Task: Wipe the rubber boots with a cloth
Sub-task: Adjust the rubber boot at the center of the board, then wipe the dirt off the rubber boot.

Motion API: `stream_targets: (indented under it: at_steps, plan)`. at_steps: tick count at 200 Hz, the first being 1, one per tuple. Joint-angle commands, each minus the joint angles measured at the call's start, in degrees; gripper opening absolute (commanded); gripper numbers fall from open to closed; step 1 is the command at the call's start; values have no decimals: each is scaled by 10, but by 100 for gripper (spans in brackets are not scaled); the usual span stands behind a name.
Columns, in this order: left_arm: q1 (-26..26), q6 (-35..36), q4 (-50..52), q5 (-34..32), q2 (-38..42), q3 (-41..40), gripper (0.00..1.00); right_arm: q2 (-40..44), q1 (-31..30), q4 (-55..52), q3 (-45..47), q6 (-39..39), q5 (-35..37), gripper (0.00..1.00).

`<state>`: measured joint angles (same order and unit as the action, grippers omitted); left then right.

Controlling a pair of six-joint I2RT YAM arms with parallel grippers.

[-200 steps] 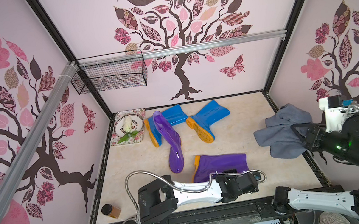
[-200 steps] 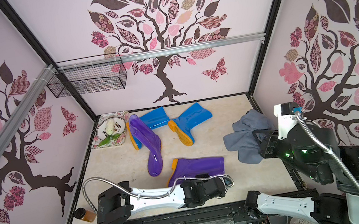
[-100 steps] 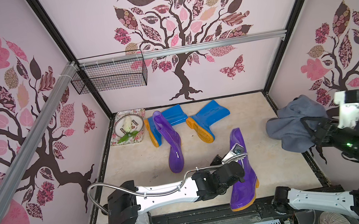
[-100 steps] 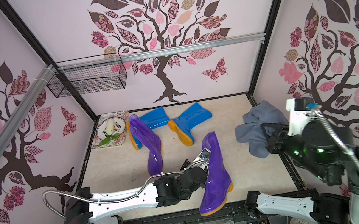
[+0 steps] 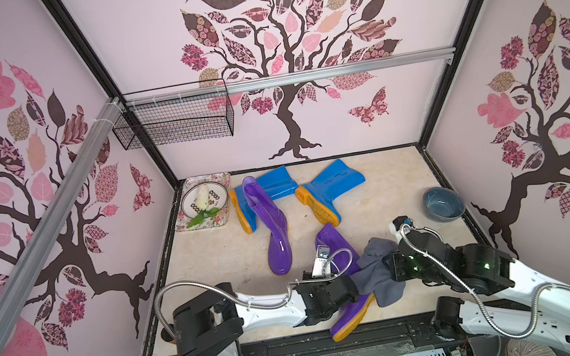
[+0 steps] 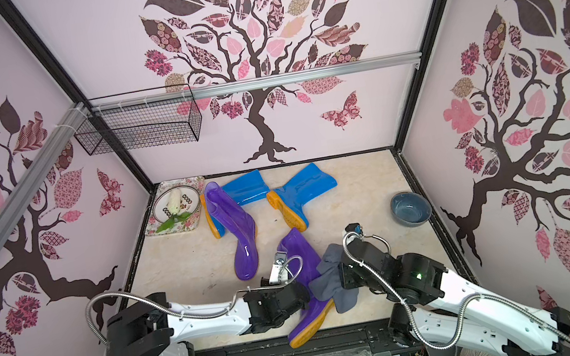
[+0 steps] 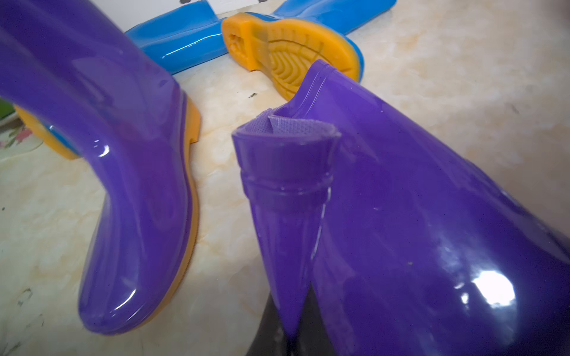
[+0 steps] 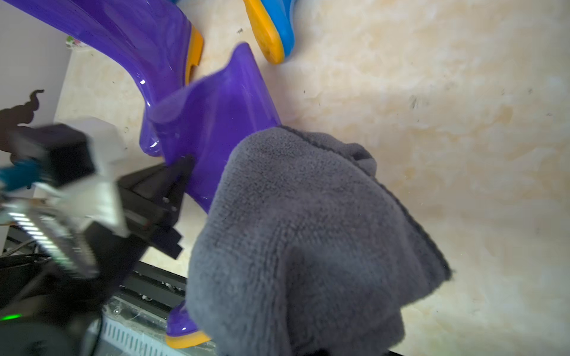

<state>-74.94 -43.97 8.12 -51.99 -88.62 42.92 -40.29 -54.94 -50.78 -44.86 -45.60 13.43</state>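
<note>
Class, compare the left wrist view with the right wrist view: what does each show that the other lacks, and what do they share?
Only the left wrist: the held boot's woven lining, and the tread on a blue boot's sole. Only the right wrist: the cloth against the held boot, that boot's toe, and the left arm, jaws shut on the shaft. Both: the held boot, the lying purple boot, the blue boot, the floor.
</note>
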Motion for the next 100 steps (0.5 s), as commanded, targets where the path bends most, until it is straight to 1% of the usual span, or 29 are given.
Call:
stream_targets:
  at_steps: [1,16,25,32,46,56,66,78,88,91,100]
  plan:
    - [2,-75,-15,-28,67,-31,0,-19,1,86,41,-29,-17,0]
    - [3,-99,-18,-24,94,-45,0,-51,0,120,62,-21,-76,0]
    - [2,-111,-23,-17,105,-53,0,-64,-11,150,70,-20,-110,0]
    - [3,-128,-23,-14,112,-57,0,-65,-30,173,74,-23,-117,0]
    - [3,-155,-30,-6,127,-69,0,-60,-82,221,80,-33,-108,0]
    - [3,-176,-30,-7,137,-78,0,-69,-106,252,89,-43,-129,0]
    - [2,-189,-35,-9,148,-86,0,-87,-128,279,105,-70,-140,0]
    - [2,-205,-32,-11,158,-90,0,-110,-180,321,126,-106,-129,0]
    - [2,-217,-30,-10,167,-93,0,-129,-233,354,131,-133,-100,0]
    - [3,-222,-29,-9,169,-94,0,-137,-265,367,130,-144,-90,0]
    - [3,-235,-25,-11,176,-97,0,-158,-308,398,125,-159,-77,0]
